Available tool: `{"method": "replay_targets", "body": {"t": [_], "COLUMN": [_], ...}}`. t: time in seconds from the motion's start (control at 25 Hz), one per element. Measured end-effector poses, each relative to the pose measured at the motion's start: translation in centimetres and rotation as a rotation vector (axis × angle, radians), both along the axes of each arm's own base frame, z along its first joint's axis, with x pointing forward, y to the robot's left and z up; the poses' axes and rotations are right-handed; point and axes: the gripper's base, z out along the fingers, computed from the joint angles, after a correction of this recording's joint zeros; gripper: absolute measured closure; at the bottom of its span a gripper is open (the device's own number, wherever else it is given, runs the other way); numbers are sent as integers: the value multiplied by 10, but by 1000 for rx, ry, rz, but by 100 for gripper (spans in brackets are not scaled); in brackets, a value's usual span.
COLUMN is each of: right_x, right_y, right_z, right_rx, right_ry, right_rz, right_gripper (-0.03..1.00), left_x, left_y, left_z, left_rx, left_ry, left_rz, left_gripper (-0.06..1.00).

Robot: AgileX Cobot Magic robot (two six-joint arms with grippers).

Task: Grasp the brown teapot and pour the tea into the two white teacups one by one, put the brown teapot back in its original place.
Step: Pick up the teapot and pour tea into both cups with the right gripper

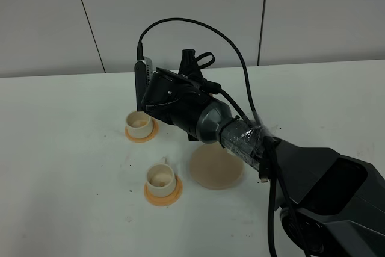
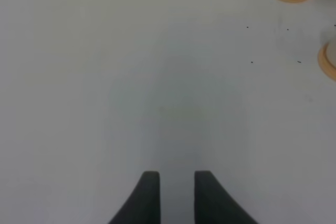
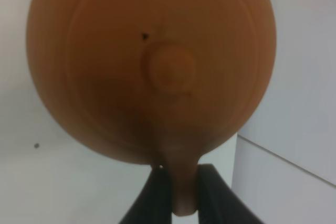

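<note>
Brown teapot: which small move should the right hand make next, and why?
Probably tip the brown teapot gently toward the far teacup. The right hand is shut on its handle and hangs above that cup, the beige saucer is bare, and neither that cup nor the near teacup seems to hold dark tea.

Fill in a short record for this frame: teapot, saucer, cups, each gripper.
teapot: brown teapot off its saucer, gripped by the handle
right gripper: right gripper shut on the handle, arm reaching toward the far teacup
saucer: beige saucer bare
cups: far teacup and near teacup, each on an orange coaster; contents unclear
left gripper: left gripper slightly open, holding nothing, over the table
</note>
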Motion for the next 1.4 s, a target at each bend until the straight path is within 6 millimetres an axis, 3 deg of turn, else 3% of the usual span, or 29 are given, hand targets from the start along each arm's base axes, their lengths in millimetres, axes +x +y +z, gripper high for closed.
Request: {"method": "replay_targets", "body": {"t": [1.4], "right_x": [-8], "right_y": [16], "right_z": [8], "right_rx": [-74], "right_ry": [-109], "right_rz": [94], "right_gripper": [87], "left_x": [0], "left_y": [0], "left_z": [0], "left_rx": [0], "left_ry": [0], "left_rz": [0], "left_gripper": [71]}}
